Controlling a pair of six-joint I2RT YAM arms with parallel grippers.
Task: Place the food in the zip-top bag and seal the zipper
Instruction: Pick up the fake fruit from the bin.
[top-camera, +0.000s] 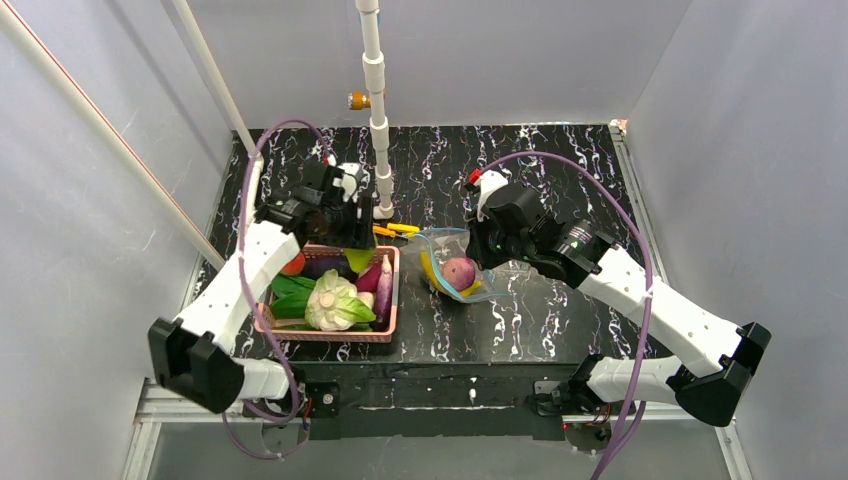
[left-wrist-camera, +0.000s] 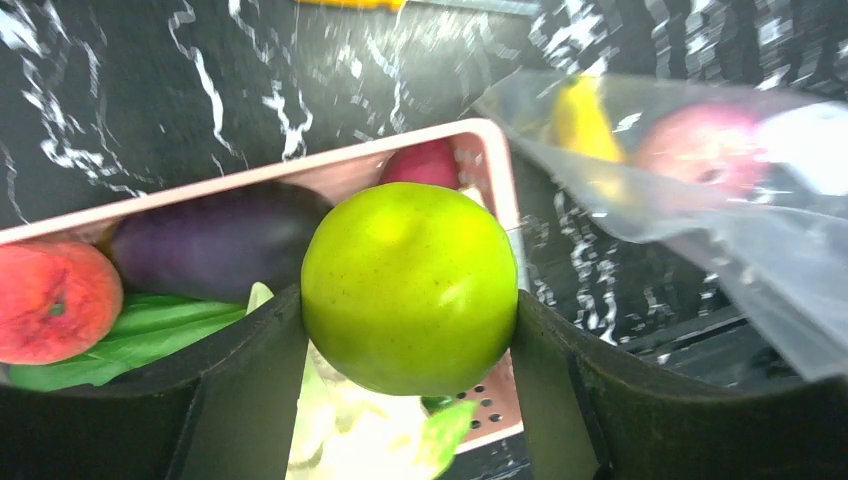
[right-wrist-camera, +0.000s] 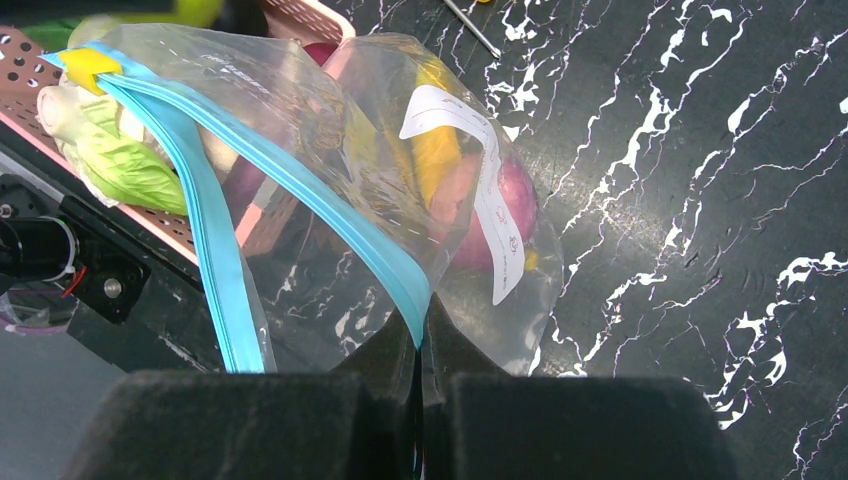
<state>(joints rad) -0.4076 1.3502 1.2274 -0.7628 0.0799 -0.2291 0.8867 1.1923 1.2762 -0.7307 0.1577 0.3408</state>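
Observation:
My left gripper (top-camera: 352, 243) is shut on the green pear (left-wrist-camera: 410, 285) and holds it above the right end of the pink basket (top-camera: 325, 335). My right gripper (right-wrist-camera: 420, 330) is shut on one side of the teal zipper (right-wrist-camera: 340, 215) and holds the clear zip-top bag (top-camera: 455, 268) up with its mouth open towards the basket. A long yellow piece (right-wrist-camera: 437, 150) and a red-purple piece (right-wrist-camera: 510, 215) lie inside the bag. The white-and-green leafy head (top-camera: 335, 300) and a dark purple oblong piece (left-wrist-camera: 215, 240) lie in the basket.
A red-orange fruit (left-wrist-camera: 55, 300) and green leaves lie at the basket's left end. Yellow-handled screwdrivers (top-camera: 395, 230) lie behind the basket. A white pole (top-camera: 378, 130) stands on the black marbled table (top-camera: 560, 170). Walls close in on both sides.

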